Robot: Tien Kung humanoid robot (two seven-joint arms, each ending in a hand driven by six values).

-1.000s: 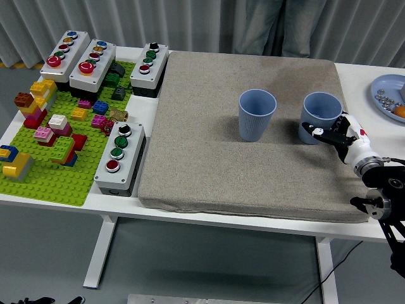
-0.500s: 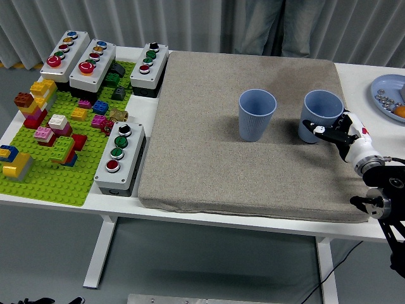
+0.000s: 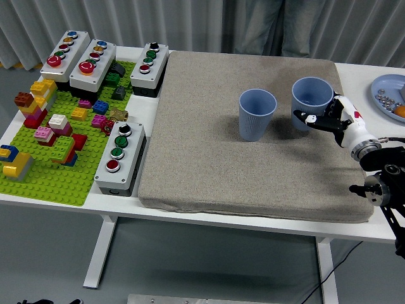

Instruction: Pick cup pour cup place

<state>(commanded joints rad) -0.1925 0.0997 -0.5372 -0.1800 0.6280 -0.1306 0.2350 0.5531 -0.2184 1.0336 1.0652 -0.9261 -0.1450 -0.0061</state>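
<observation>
The right hand (image 3: 326,119) comes in from the right edge and has its fingers curled around the lower wall of a blue cup (image 3: 312,101), which it holds upright just to the right of a second blue cup (image 3: 257,114). That second cup stands on its own near the middle of the grey mat (image 3: 209,158), mouth up, with a narrow gap between the two. The held cup looks slightly raised off the mat, though whether its base is quite clear cannot be told from this view. The grip sits low on the side, probably so the rim is free to tip toward the standing cup; keeping it level for now would keep anything inside from spilling, but what it contains cannot be seen. The step in hand seems to be the carry toward the pour, with the tilt and the setting down not yet done. Left of the standing cup, beyond the mat's edge, lie a green brick board (image 3: 57,145) and several button boxes (image 3: 120,157), well apart from the work; to the right of it, at the table's far corner, a blue plate (image 3: 383,92) shows partly. The left arm is out of view.
</observation>
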